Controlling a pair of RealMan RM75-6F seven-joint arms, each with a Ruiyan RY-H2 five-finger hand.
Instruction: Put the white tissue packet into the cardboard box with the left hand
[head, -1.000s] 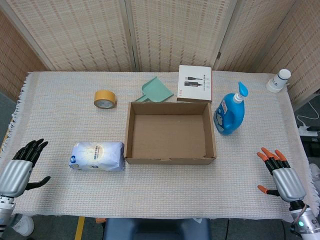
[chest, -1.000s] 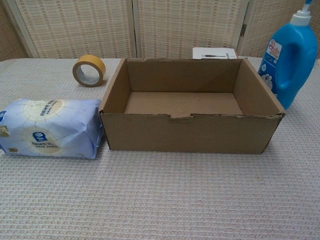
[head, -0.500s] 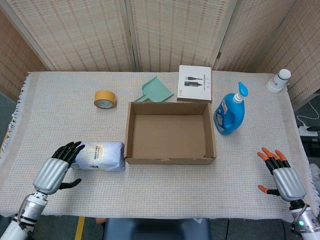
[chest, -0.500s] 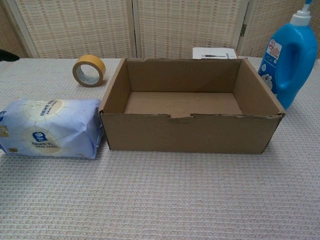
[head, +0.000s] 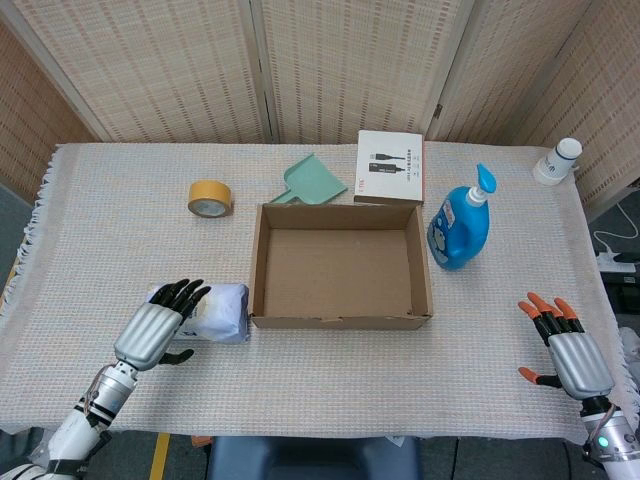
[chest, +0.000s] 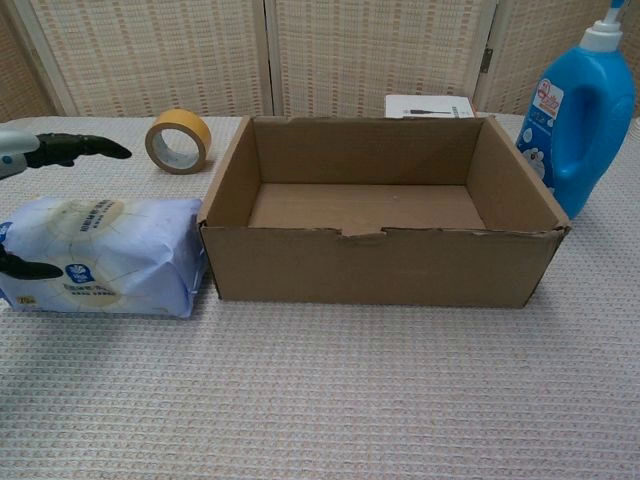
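Note:
The white and pale blue tissue packet (head: 218, 309) (chest: 110, 255) lies on the cloth just left of the open cardboard box (head: 340, 266) (chest: 385, 268), almost touching its left wall. My left hand (head: 158, 330) hovers over the packet's left half with fingers spread, holding nothing; in the chest view its black fingers (chest: 75, 148) reach above the packet and the thumb sits at the packet's front left. The box is empty inside. My right hand (head: 565, 350) is open at the table's right front, far from both.
A yellow tape roll (head: 210, 197) (chest: 178, 140) lies behind the packet. A green scoop (head: 312, 181) and a white carton (head: 390, 167) sit behind the box. A blue pump bottle (head: 460, 225) (chest: 581, 110) stands right of the box; a small white bottle (head: 557, 161) is far right.
My left hand has moved right and forward from the table's left edge until it covers the packet's left half. The packet, box and right hand stay where they were.

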